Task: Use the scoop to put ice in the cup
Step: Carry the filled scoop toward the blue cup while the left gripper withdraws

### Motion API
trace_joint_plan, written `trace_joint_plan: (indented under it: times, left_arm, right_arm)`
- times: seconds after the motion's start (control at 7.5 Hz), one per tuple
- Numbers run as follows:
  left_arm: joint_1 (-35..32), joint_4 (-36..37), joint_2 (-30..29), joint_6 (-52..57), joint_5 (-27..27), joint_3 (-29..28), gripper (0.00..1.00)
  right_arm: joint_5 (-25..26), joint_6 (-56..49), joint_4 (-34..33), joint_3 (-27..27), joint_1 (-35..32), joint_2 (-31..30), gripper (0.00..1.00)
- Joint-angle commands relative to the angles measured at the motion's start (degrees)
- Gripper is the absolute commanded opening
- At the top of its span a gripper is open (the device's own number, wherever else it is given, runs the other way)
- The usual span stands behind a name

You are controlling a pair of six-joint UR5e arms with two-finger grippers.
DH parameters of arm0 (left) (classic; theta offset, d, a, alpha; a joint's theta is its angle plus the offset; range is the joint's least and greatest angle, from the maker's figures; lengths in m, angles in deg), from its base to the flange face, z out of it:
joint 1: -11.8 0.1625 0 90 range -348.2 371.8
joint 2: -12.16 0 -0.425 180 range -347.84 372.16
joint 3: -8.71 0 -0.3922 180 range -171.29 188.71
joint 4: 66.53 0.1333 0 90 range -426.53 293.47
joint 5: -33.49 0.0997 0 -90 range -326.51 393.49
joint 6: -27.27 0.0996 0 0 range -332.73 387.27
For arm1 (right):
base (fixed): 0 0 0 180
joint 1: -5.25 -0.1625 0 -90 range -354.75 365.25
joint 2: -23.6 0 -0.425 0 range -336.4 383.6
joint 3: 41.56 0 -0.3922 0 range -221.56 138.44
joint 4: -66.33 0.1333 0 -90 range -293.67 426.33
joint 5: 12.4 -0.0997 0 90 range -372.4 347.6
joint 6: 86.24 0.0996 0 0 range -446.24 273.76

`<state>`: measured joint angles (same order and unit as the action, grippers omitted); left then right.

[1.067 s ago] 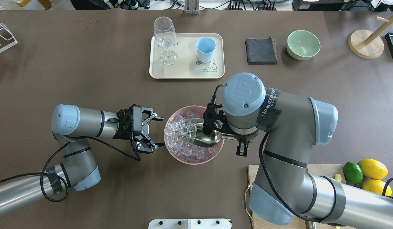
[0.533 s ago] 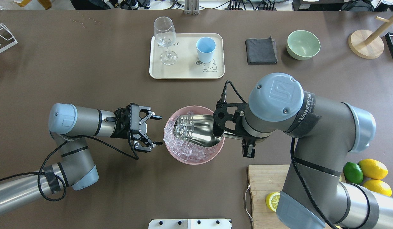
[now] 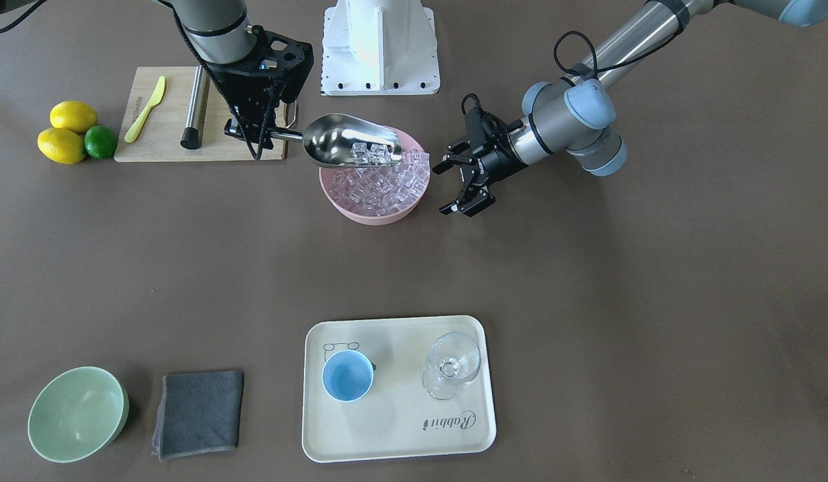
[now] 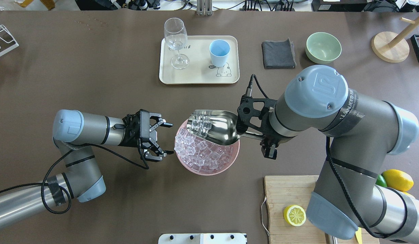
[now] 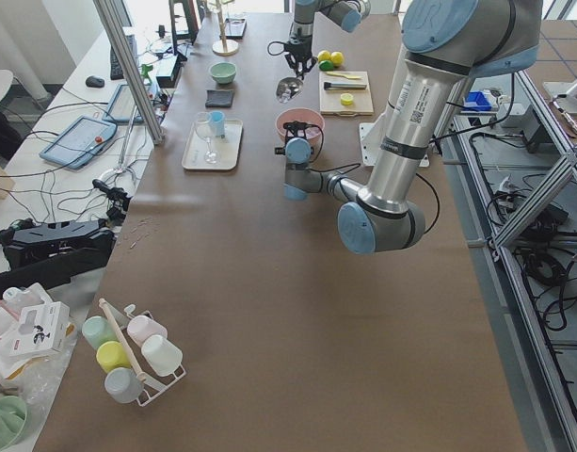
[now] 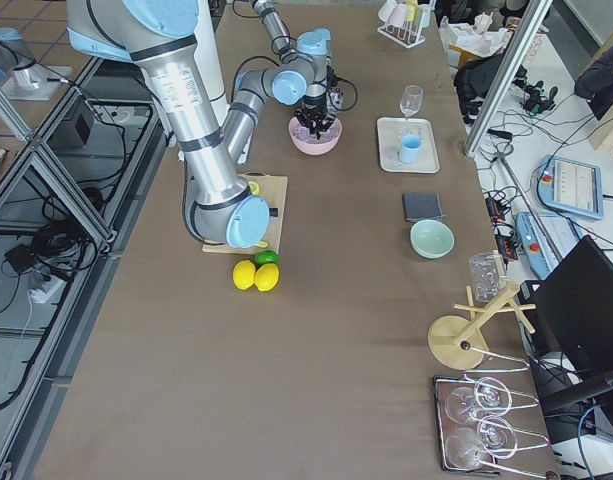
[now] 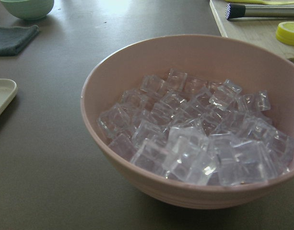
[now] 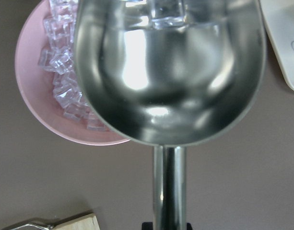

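The ice (image 4: pixel 204 154) fills a pink bowl (image 4: pixel 209 172) at the table's middle; it also shows in the left wrist view (image 7: pixel 199 139). My right gripper (image 4: pixel 258 135) is shut on the handle of the steel scoop (image 4: pixel 217 127). The scoop is held just above the bowl's far rim with a few ice cubes (image 4: pixel 201 123) at its mouth, also seen in the right wrist view (image 8: pixel 166 9). My left gripper (image 4: pixel 165 139) is open and empty beside the bowl's left side. The light-blue cup (image 4: pixel 219 51) stands empty on a cream tray (image 4: pixel 168 76) farther back.
A clear stemmed glass (image 4: pixel 175 37) stands on the tray left of the cup. A grey cloth (image 4: pixel 278 54) and a pale green bowl (image 4: pixel 323 47) lie to the tray's right. A cutting board (image 4: pixel 284 189) with a lemon half (image 4: pixel 294 215) sits near the right arm.
My right arm has raised the scoop out of the ice with a few cubes in it and drawn it toward the bowl's far rim. The left gripper has stayed open beside the bowl.
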<state>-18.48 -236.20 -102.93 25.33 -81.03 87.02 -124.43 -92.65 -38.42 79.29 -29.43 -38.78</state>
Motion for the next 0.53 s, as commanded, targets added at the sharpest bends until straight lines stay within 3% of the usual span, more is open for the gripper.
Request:
trace_joint_plan:
  times: [0.0, 0.13, 0.4]
  left_arm:
    - [-2.75, 1.96, 0.21, -0.09, -3.32, 0.09, 0.96]
    - [-3.98, 5.80, 0.47, 0.09, -4.64, 2.44, 0.96]
    - [-5.22, 15.11, 4.32, 0.52, -4.66, 9.19, 0.96]
  right_arm:
    - [-1.52, 8.22, 5.56, -2.09, -5.82, -1.07, 0.00]
    - [-3.17, 12.00, 8.74, -4.11, -8.45, -1.42, 0.00]
    - [-3.89, 16.77, 9.03, -8.42, -10.41, -0.82, 0.00]
